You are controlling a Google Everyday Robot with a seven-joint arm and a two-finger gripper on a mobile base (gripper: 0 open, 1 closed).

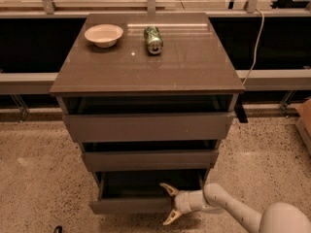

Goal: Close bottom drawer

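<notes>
The bottom drawer [129, 206] is the lowest of three grey-brown handleless drawers in the cabinet and stands pulled out, its dark box showing behind the slim front panel. My gripper [168, 204] reaches in from the lower right, at the right end of that front panel. It is open, with one pale finger [168, 189] above the panel's top edge and the other below it near the floor. It holds nothing.
The middle drawer [150, 159] and top drawer [148, 126] also stand slightly out. A white bowl [103, 34] and a green can [153, 39] lie on the cabinet top [184, 62]. Speckled floor surrounds the cabinet; a cardboard box [305, 120] sits at the right edge.
</notes>
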